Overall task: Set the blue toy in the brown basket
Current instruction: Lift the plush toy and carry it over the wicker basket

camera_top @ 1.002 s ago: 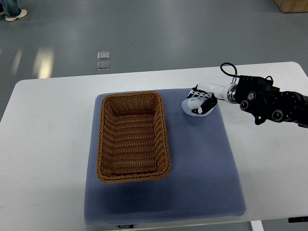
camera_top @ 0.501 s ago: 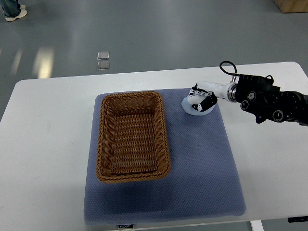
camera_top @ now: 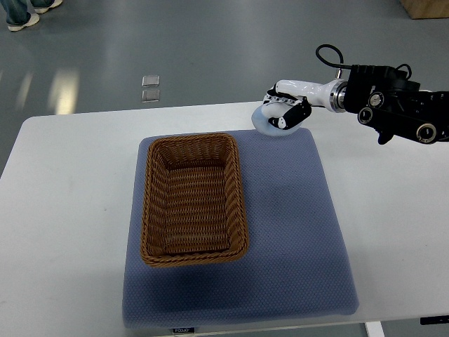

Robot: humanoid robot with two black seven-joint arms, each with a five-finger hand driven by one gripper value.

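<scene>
You are carrying the toy (camera_top: 269, 121) with the right hand (camera_top: 286, 112), fingers (camera_top: 289, 116) curled around it, above the mat's (camera_top: 295, 232) far edge, so be swinging it left, clearing the basket (camera_top: 240, 189) rim before letting go.

White table (camera_top: 70, 210) on glossy grey floor (camera_top: 210, 49) with light reflections

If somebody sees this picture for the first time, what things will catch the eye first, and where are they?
The brown basket stands out first, empty, on the left part of the blue mat that covers the white table. Next comes the right robot hand near the mat's far right corner, curled around the pale blue toy.
</scene>
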